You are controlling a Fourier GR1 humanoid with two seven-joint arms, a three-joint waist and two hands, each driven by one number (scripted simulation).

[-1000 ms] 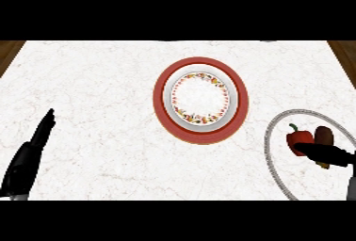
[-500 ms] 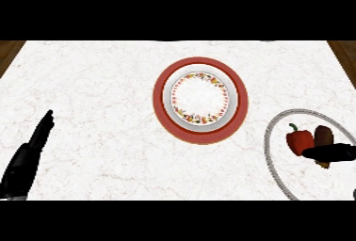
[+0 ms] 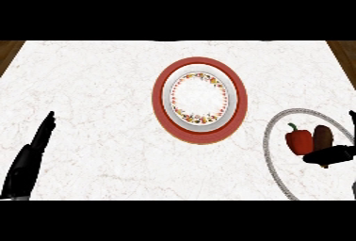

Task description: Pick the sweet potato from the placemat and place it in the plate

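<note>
Head view, the only view. One white marble counter. One round plate, white with a floral rim and a broad red border, sits at centre. One round white placemat with a grey patterned edge lies at right, bearing one red bell pepper and one brown sweet potato, just beside each other. One black right hand lies across the sweet potato's lower end; grip cannot be determined. One black left hand, lower left, is straight and holds nothing.

Bright, even light covers the pale marbled counter. The plate looks stretched taller than wide. The left robot hand, lower left, and the right robot hand, right edge, show as flat black shapes.
</note>
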